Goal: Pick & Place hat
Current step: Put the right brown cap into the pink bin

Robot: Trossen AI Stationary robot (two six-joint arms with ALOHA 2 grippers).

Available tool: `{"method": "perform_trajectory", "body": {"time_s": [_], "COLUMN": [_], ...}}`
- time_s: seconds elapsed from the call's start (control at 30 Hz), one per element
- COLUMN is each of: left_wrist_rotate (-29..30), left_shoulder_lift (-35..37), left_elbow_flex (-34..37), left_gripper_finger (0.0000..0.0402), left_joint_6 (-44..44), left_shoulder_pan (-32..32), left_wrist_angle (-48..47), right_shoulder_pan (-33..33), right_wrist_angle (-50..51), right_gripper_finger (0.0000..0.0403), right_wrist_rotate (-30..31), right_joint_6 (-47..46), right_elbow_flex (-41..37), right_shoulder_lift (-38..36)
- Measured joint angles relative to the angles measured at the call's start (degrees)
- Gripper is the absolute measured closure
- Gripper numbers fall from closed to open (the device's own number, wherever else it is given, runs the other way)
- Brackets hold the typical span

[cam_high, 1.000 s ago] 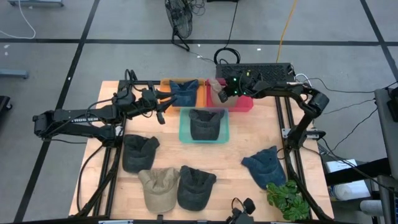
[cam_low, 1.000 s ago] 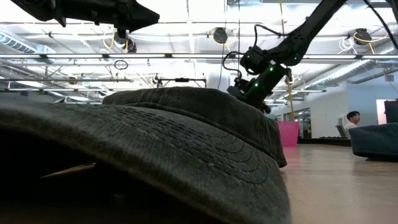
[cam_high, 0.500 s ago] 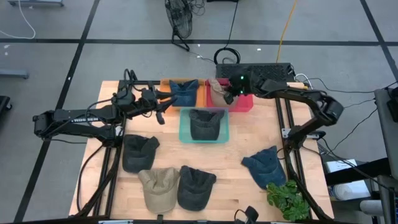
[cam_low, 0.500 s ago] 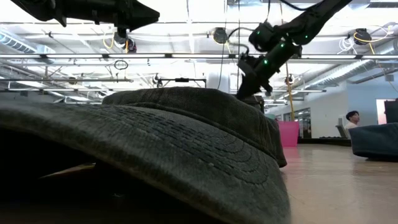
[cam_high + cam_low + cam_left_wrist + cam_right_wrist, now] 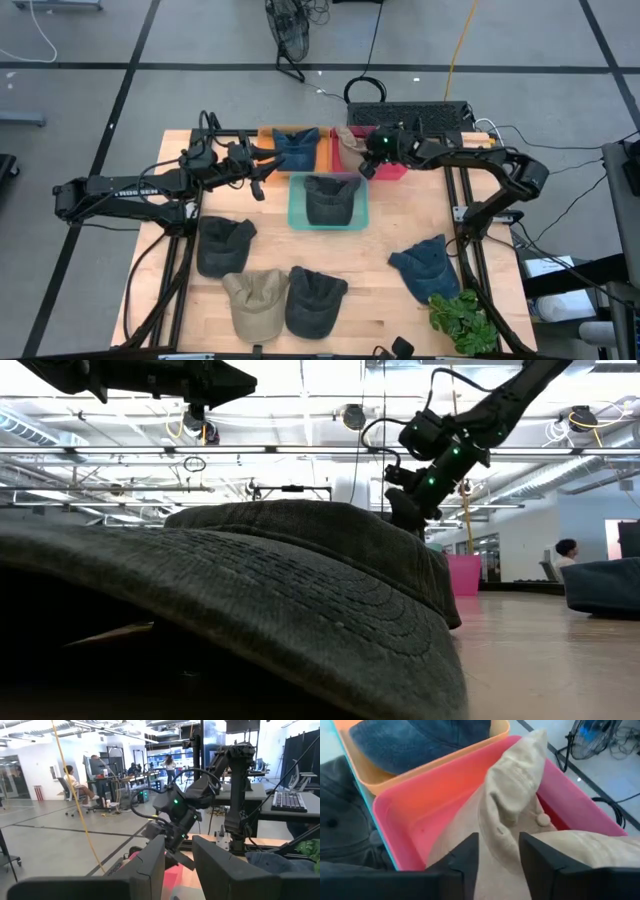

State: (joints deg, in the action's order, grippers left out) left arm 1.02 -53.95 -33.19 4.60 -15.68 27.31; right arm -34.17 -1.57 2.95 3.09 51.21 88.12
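A beige hat [image 5: 347,135] lies in the pink bin [image 5: 395,170] at the table's far side, its crown leaning on the far wall; it also shows in the right wrist view [image 5: 520,800]. My right gripper [image 5: 365,166] hovers over this bin, open, its fingers [image 5: 465,857] on either side of the hat's near part; I cannot tell whether they touch it. My left gripper [image 5: 262,172] is open and empty beside the orange bin [image 5: 268,134], which holds a blue hat [image 5: 297,148]. A dark hat [image 5: 330,198] lies in the teal bin [image 5: 296,208].
Loose hats lie on the near half of the table: a dark one [image 5: 222,245], a tan one [image 5: 255,300], a dark one [image 5: 315,298] and a blue one [image 5: 425,265]. A green plant [image 5: 462,320] stands at the near right corner. People sit in the room beyond.
My right gripper has drawn a little toward the table's near edge over the pink bin, rising and then dipping again in the low view. The beige hat has stayed in the bin.
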Motion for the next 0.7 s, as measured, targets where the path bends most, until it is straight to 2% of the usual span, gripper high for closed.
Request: {"method": "perform_trajectory", "body": {"time_s": [0.1,0.23,0.33,0.5,0.63,0.7], "left_wrist_rotate": [0.0,0.0,0.0,0.6,0.5,0.6], "left_shoulder_lift": [0.0,0.0,0.0,0.0,0.0,0.0], "left_elbow_flex": [0.0,0.0,0.0,0.0,0.0,0.0], "left_gripper_finger": [0.0291,0.0291,0.0291,0.0291,0.0291,0.0291], "left_joint_6": [0.0,0.0,0.2,0.2,0.9,1.1], "left_shoulder_pan": [0.0,0.0,0.0,0.0,0.0,0.0], "left_wrist_angle": [0.0,0.0,0.0,0.0,0.0,0.0], "right_shoulder_pan": [0.6,0.3,0.0,0.1,0.2,0.4], "right_wrist_angle": [-4.8,-9.9,-12.4,-15.3,-15.8,-15.2], "right_gripper_finger": [0.0254,0.0244,0.0247,0.0262,0.0268,0.0268], "right_wrist_rotate": [0.2,0.2,0.4,4.9,4.2,1.2], "right_joint_6": [0.9,0.3,1.8,7.9,9.8,9.4], "right_elbow_flex": [-3.4,-6.3,-7.4,-7.7,-7.7,-7.7], "right_shoulder_lift": [0.0,0.0,0.0,0.0,0.0,0.1]}}
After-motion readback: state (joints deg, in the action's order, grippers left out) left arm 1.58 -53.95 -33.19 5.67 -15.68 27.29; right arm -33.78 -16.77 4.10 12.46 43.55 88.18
